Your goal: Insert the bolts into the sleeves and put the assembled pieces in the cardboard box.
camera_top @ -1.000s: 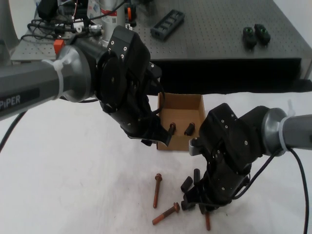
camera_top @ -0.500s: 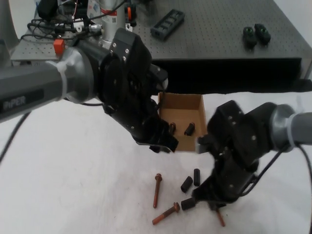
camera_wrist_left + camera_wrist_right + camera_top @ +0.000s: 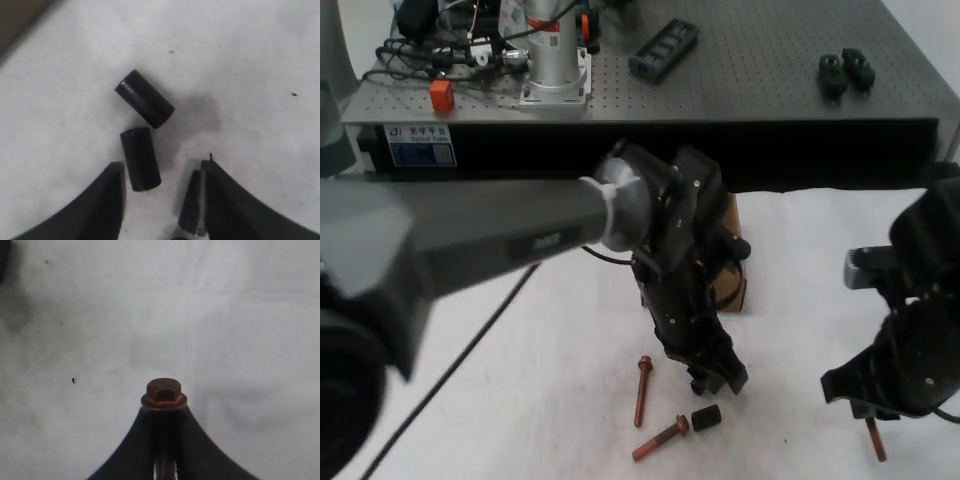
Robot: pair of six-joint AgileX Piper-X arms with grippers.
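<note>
Bolt (image 3: pixel 164 394) sits in the right end effector (image 3: pixel 165 416). The fingers are pinched narrow on the shank, and the copper hex head stands just past their tips. In the high view the right arm (image 3: pixel 920 340) hangs at the near right of the white desk (image 3: pixel 500 390). The shank points down close over the desk; whether it touches I cannot tell.

The left arm (image 3: pixel 520 240) extends from the left across to the middle. The left end effector (image 3: pixel 165 170) is low over the desk, with its fingers wide apart and nothing gripped. Its wrist view shows two black sleeves (image 3: pixel 145 98) lying close together but not touching. One lies beyond the fingertips; the other comes partway into the gap, nearer one finger. A third dark piece sits right against the other finger, and I cannot tell what it is. In the high view a sleeve (image 3: pixel 706 417) lies just near of that end effector.

Two loose bolts (image 3: pixel 641 390) lie on the desk left of this sleeve. One points far to near; the other is slanted, with its head just beside the sleeve. The box (image 3: pixel 735 275) stands behind the left arm, largely hidden by it and far of the sleeves. Farther back is a perforated metal plate (image 3: pixel 770 80) with a black tray (image 3: pixel 663 47), cables and small dark parts.
</note>
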